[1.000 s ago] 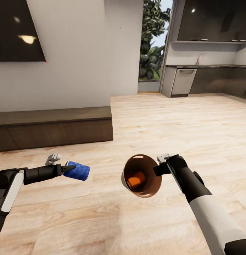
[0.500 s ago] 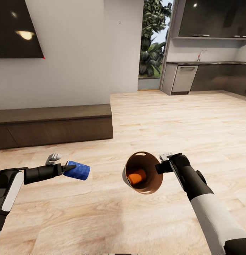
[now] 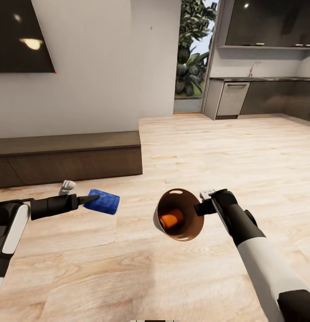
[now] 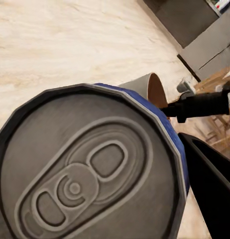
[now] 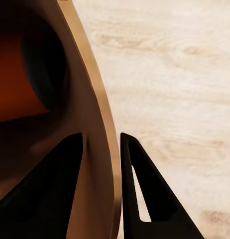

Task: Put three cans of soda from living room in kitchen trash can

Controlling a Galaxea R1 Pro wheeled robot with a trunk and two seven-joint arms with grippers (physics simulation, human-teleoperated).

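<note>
Since half a second ago the left arm has lifted and swung its blue soda can (image 3: 103,201) a little toward the middle, closing on the mouth of the trash can (image 3: 178,215), which sits slightly higher in the head view than it did; the room itself has barely shifted. Ahead, the kitchen (image 3: 262,91) lies well off across the wooden floor (image 3: 208,147), past the low dark cabinet (image 3: 68,157) against the living-room wall and beneath the wall TV (image 3: 21,38). The right tool (image 3: 203,207) carries the trash can tilted on its side, mouth facing the robot; the right wrist view shows its fingers (image 5: 145,189) pinching the rim wall (image 5: 97,129), one inside and one outside, so it is clenched on the bin. An orange soda can (image 3: 169,220) lies inside at the bottom; whether a second orange one is behind it I cannot tell. The left tool (image 3: 90,197) is clamped on the blue can, held lying sideways in the air, its grey top (image 4: 90,169) facing the left wrist camera, with the bin's rim visible beyond it. My reading is that the blue can is about to be dropped in. To do that well, bring the can squarely over the opening before releasing, keep the bin's mouth tipped upward enough that the orange can does not roll out, and avoid knocking the rim, since a two-finger pinch on a thin wall could twist.
</note>
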